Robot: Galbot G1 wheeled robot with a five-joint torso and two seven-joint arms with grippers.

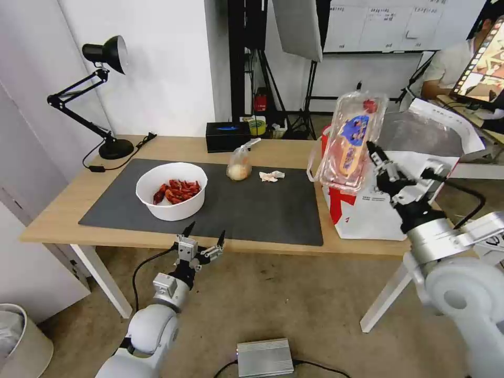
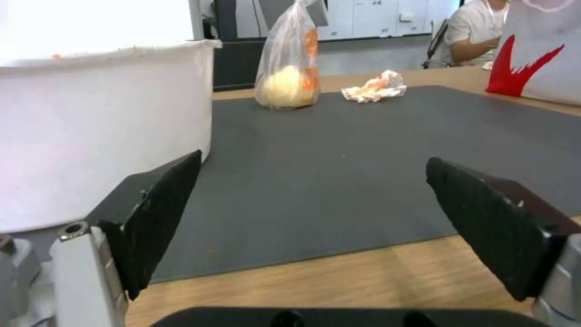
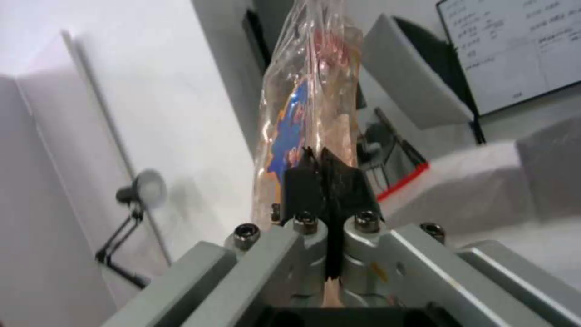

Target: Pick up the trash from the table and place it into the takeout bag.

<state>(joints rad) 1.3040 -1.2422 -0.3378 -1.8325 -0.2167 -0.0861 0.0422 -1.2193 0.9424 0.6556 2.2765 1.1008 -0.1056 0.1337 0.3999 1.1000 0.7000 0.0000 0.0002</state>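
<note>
The long light-wood tabletop (image 1: 63, 210) carries a dark grey mat (image 1: 262, 210) across its middle, and at its right end stands the boxy red-and-white takeout bag (image 1: 367, 215), its mouth open to the silver foil lining. On the left part of the mat sits the white round bowl (image 1: 171, 190) of red crayfish shells, with a black desk lamp (image 1: 100, 94) behind it at the tabletop's back left corner. The clear hinged plastic tray (image 1: 352, 142) is up in the air, held roughly upright over the left edge of the takeout bag; the right end effector (image 1: 379, 160) has its fingers pinched tight together on the tray's right edge, as the right wrist view shows. A black rectangular box (image 1: 227, 136) lies at the back edge of the tabletop. Just in front of it on the mat stands the knotted clear bag (image 1: 239, 167), and near that, to its right, lies the crumpled white tissue (image 1: 272, 176). The left end effector (image 1: 203, 239) hovers at the tabletop's front edge, just in front of the bowl, fingers spread wide apart and holding nothing.
</note>
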